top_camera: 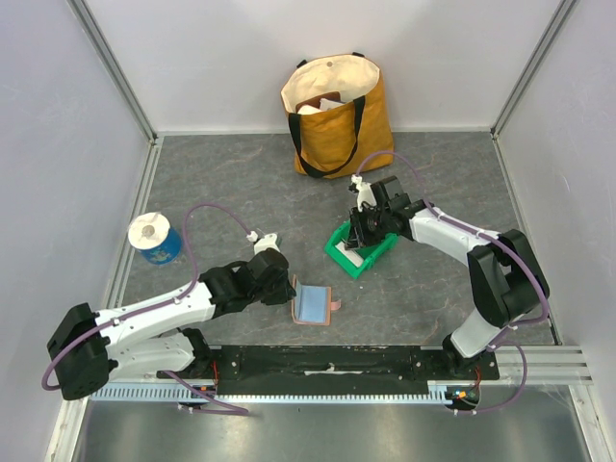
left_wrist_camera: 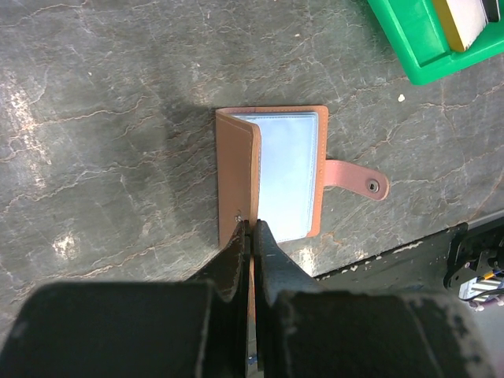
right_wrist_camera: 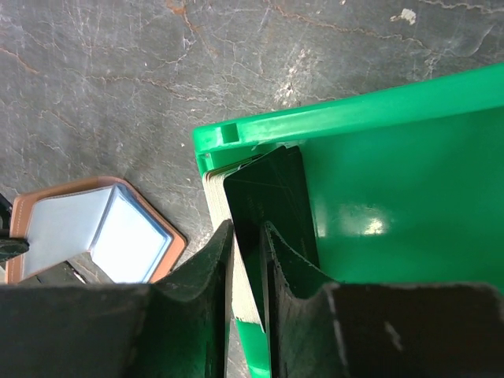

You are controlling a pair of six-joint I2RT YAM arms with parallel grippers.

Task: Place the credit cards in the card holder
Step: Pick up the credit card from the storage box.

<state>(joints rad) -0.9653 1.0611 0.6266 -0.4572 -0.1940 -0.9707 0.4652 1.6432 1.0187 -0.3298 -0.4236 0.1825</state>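
The card holder [top_camera: 313,304] lies open on the table, brown outside with pale blue sleeves [left_wrist_camera: 283,173]; it also shows in the right wrist view [right_wrist_camera: 94,228]. My left gripper [left_wrist_camera: 250,224] is shut on the near edge of its left flap, which stands up; from above the left gripper [top_camera: 289,289] sits at the holder's left side. The credit cards [right_wrist_camera: 268,189] stand as a stack in a corner of the green bin [right_wrist_camera: 378,110], a dark card facing out over white edges. My right gripper [right_wrist_camera: 248,227] reaches into the bin [top_camera: 339,252], its fingers still a little open, closing at the dark front card.
A yellow tote bag [top_camera: 337,115] stands at the back centre. A white roll on a blue cup [top_camera: 154,236] sits at the left. White walls close in the table on three sides. The holder's snap tab [left_wrist_camera: 358,179] points right.
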